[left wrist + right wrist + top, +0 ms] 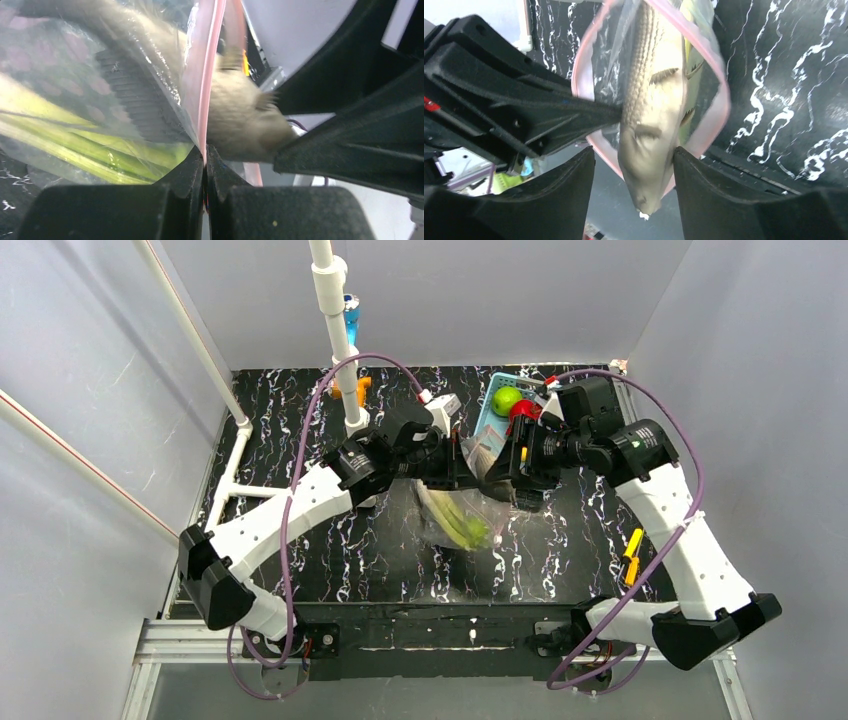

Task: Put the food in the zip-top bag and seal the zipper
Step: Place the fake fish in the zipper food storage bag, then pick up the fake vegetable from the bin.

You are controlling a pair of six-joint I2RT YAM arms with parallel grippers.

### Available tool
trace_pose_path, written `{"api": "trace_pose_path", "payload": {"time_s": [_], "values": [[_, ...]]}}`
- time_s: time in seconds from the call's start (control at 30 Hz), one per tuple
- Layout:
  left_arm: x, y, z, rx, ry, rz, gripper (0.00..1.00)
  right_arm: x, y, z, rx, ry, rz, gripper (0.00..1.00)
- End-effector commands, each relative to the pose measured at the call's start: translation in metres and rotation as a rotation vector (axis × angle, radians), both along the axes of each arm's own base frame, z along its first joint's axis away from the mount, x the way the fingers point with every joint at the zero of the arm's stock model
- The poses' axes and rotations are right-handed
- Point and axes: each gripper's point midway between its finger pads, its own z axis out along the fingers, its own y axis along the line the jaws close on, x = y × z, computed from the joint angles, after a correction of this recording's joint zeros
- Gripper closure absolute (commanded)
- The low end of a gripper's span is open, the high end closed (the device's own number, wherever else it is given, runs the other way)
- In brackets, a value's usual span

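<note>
The clear pink-dotted zip-top bag hangs above the table with the long white-green leek inside. My left gripper is shut on the pink zipper strip at the bag's mouth and holds it up. My right gripper is open just above the mouth rim. A grey-brown toy fish, blurred, lies between its spread fingers, its far end inside the mouth; there is a clear gap on its left side. The fish also shows in the left wrist view. Both grippers meet at the mouth.
The light-blue slotted basket stands behind the grippers and holds a green round fruit and a red tomato. A white pipe post stands at the back left. Grey walls enclose the black marbled table.
</note>
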Motion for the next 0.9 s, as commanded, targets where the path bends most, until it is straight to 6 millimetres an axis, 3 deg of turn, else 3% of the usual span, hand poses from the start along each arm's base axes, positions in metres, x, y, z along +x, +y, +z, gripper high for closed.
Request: {"api": "trace_pose_path", "payload": {"time_s": [0.0,0.2,0.33,0.47,0.7,0.87], "values": [[-0.032,-0.005,0.062,-0.128,-0.071,-0.113,1.00,0.004,-0.003,0.016,-0.027,-0.199,0.082,0.28],[-0.030,-0.007,0.061,-0.132,-0.067,-0.102,1.00,-0.010,-0.011,0.013,-0.039,-0.236,0.106,0.26],[-0.027,-0.002,0.062,-0.114,-0.080,-0.077,1.00,-0.008,-0.028,0.034,-0.049,-0.353,0.012,0.26],[-0.015,0.019,0.051,-0.030,-0.100,0.039,1.00,0.000,-0.052,0.055,-0.088,-0.464,-0.123,0.24],[-0.005,0.060,0.055,0.041,-0.162,0.202,1.00,0.027,-0.085,0.080,-0.182,-0.578,-0.312,0.09],[0.000,0.077,0.067,0.053,-0.232,0.250,1.00,0.062,-0.104,0.065,-0.263,-0.521,-0.429,0.02]]}}
